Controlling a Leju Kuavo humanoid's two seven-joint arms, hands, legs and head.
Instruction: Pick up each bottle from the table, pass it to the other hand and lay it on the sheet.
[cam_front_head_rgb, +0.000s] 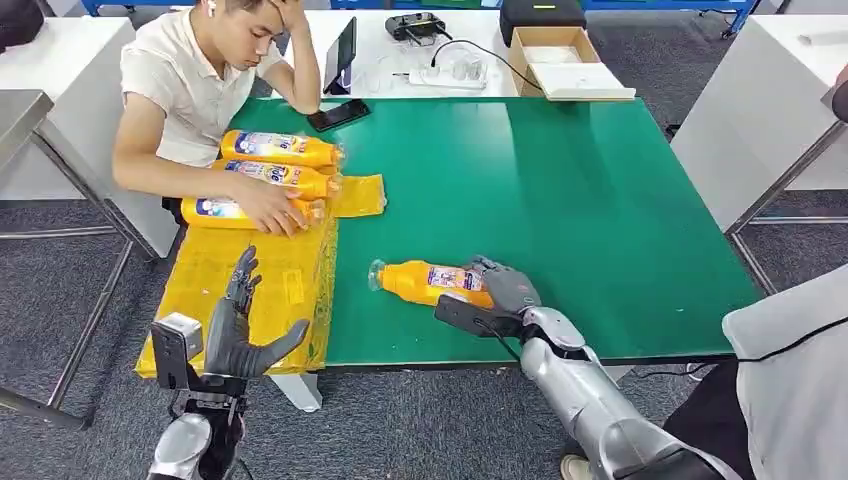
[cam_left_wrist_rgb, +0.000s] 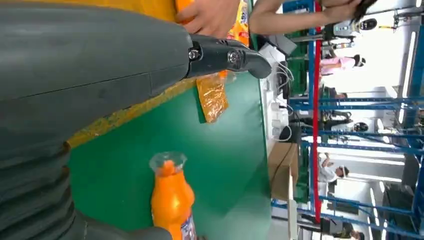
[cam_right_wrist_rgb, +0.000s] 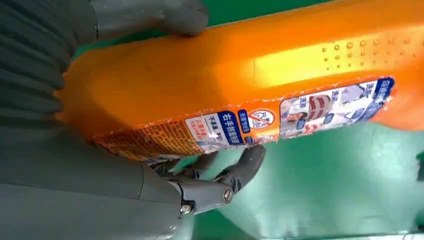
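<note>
An orange bottle (cam_front_head_rgb: 430, 281) with a clear cap lies on its side on the green table (cam_front_head_rgb: 560, 190), cap pointing toward the yellow sheet (cam_front_head_rgb: 215, 270). My right hand (cam_front_head_rgb: 507, 287) grips its base end; the right wrist view shows the bottle (cam_right_wrist_rgb: 250, 70) with the thumb on one side and the fingers (cam_right_wrist_rgb: 220, 180) curled round the other. My left hand (cam_front_head_rgb: 240, 328) hovers open over the sheet's near part, fingers spread. Its wrist view shows the bottle (cam_left_wrist_rgb: 172, 200) across the green top. Three more orange bottles (cam_front_head_rgb: 275, 177) lie on the sheet's far end.
A seated person (cam_front_head_rgb: 200, 70) at the far left rests a hand (cam_front_head_rgb: 268, 208) on the nearest of the three bottles. A phone (cam_front_head_rgb: 337, 115), a tablet (cam_front_head_rgb: 342, 55) and a cardboard box (cam_front_head_rgb: 560, 60) lie at the far edge. Another person (cam_front_head_rgb: 795, 370) stands at the near right.
</note>
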